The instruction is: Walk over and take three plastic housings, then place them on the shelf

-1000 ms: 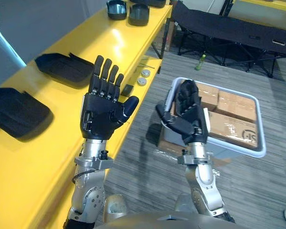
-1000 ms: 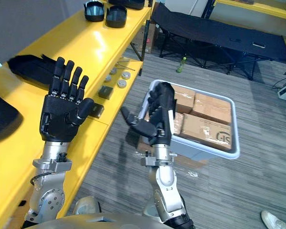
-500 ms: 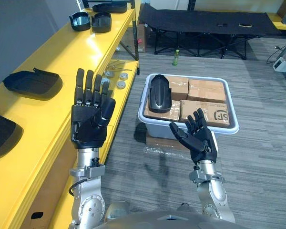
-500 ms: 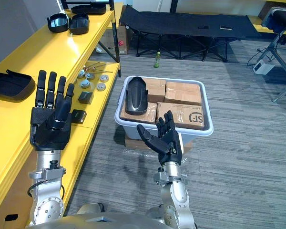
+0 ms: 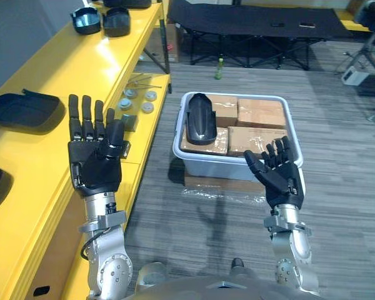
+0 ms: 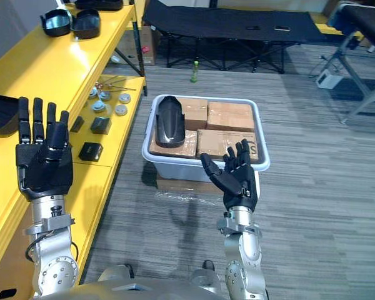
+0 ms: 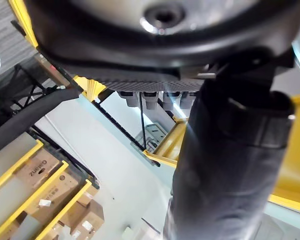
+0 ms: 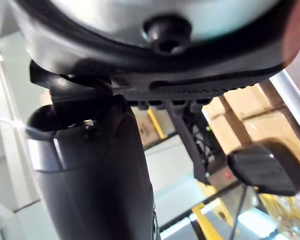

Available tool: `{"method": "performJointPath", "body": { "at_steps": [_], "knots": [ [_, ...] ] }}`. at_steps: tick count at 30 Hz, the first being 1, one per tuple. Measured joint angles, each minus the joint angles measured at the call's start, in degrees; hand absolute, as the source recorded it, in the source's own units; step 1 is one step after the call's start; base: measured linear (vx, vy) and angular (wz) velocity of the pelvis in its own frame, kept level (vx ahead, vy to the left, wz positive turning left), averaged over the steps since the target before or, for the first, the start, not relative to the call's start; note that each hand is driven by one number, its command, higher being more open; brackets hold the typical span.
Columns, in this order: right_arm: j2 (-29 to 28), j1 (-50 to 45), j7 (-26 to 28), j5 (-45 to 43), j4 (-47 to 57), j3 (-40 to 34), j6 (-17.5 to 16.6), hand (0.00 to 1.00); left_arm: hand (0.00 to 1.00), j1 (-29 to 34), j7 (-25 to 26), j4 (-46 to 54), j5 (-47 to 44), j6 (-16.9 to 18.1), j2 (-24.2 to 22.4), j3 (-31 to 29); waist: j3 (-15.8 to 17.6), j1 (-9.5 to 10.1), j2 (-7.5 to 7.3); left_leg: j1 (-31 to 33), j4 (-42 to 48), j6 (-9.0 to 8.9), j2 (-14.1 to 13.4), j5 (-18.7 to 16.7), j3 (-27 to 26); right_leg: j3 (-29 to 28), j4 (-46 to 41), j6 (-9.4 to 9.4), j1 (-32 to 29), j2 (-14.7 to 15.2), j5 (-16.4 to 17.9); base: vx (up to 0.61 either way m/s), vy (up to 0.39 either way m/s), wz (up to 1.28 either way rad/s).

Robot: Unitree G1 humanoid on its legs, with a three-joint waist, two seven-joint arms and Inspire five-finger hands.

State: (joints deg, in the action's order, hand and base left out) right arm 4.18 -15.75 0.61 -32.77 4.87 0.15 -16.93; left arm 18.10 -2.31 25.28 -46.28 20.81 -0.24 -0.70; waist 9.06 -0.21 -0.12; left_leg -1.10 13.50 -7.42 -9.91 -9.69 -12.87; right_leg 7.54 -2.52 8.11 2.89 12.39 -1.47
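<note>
Fingers: both hands are empty. The left hand [image 5: 95, 167] is raised palm-up with its fingers straight and close together. The right hand [image 5: 280, 181] has its fingers spread and relaxed.
Landmark: grey bin [image 5: 232, 167] on a cardboard box, straight ahead between the two hands.
Task's thing: one black housing [image 5: 200, 119] lies in the left part of the bin, on top of the cardboard boxes [image 5: 261, 115] packed inside.
Shelf: the yellow shelf [image 5: 62, 69] runs along the left of the bin. A second housing [image 5: 22, 107] lies on its top, well apart from the bin.
Right hand's place: just in front of the bin's near right corner, not touching it.
Left hand's place: left of the bin, over the shelf's edge.
Step in hand: probably the approach to the bin for the housing in it.
Doing it well: get closer before reaching. Bring a hand down over the housing's long back and close across its narrow width. Lift straight up so it clears the rim and does not drag the boxes.
Left eye view adds: the second housing seen whole.
Right eye view adds: small dark blocks [image 6: 90, 150] on the lower shelf board, left of the bin.
Wrist views add: each thumb from very close, with racking beyond. The right one also shows the housing on the boxes.
</note>
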Motion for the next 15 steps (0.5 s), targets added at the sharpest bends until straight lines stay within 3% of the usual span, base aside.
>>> {"method": "performJointPath", "body": {
  "at_steps": [4,7,8,10,11,12,14,15],
  "knots": [
    [-1.0,-0.3,1.7,-6.1,0.2,-0.2,0.4,1.0,1.0,-0.2,1.3,-0.2,2.1,-1.4,0.1,0.4,0.0,-0.14,-0.41,-1.2,-0.7,0.74,0.1,-0.7,-1.0,2.3,-1.1,-1.24,-0.1,0.1,-1.2,-0.03,0.049,-0.15],
    [-2.1,0.0,2.2,-8.2,0.3,0.8,0.4,1.0,1.0,-0.5,0.4,-1.4,2.1,-2.8,0.1,0.5,0.3,-0.05,-0.12,-1.1,-0.6,1.68,0.4,-1.2,-0.2,4.4,-11.5,-1.28,-5.4,1.4,-1.2,-0.06,0.084,0.04],
    [-2.2,0.5,1.8,-8.1,0.3,1.7,0.4,1.0,1.0,-1.0,-0.3,-2.0,2.1,-3.1,0.3,0.5,0.7,-0.06,-0.52,-1.3,-0.1,2.16,0.8,-1.4,-0.2,4.7,-19.0,-1.4,-9.0,2.8,-1.3,-0.06,0.115,0.03],
    [-2.3,1.5,1.3,-8.1,0.3,2.8,0.2,1.0,1.0,-2.5,-1.0,-3.1,2.4,-3.4,0.8,0.5,2.0,0.0,-1.6,-1.9,2.3,2.67,1.7,-2.5,-0.3,4.7,-28.3,-3.0,-12.7,5.4,-2.4,-0.05,0.12,0.0],
    [-2.3,2.3,1.3,-7.9,0.3,3.3,0.2,1.0,1.0,-2.8,-1.0,-3.3,2.8,-3.5,1.1,0.4,3.0,0.01,-1.66,-2.9,3.6,3.38,1.8,-3.5,-0.5,4.7,-30.9,-4.98,-13.4,6.2,-3.8,-0.04,0.093,-0.13],
    [-2.2,3.3,1.4,-6.7,0.2,3.4,0.2,1.0,1.0,-2.8,-1.1,-3.3,3.2,-3.6,1.5,0.4,3.8,-0.01,-0.8,-3.8,3.9,4.5,1.5,-4.6,-1.0,4.6,-31.8,-5.87,-13.7,6.7,-4.3,-0.02,0.077,-0.14],
    [-1.8,4.9,1.8,-4.3,0.2,3.1,0.2,1.0,1.0,-3.6,-1.2,-3.4,2.8,-3.6,2.3,0.2,3.9,0.01,-0.81,-3.8,4.6,5.1,1.3,-5.3,-1.0,3.6,-29.9,-5.21,-13.7,6.0,0.7,0.0,0.012,-0.07],
    [-0.9,6.7,2.9,-2.6,0.2,2.3,0.1,1.0,1.0,-4.7,-2.1,-3.5,1.1,-3.7,3.2,0.3,3.9,0.06,-0.79,-2.9,5.4,5.1,1.1,-5.7,-0.9,2.4,-24.5,-4.94,-13.7,4.3,2.4,0.04,-0.024,0.05]
  ]
}}
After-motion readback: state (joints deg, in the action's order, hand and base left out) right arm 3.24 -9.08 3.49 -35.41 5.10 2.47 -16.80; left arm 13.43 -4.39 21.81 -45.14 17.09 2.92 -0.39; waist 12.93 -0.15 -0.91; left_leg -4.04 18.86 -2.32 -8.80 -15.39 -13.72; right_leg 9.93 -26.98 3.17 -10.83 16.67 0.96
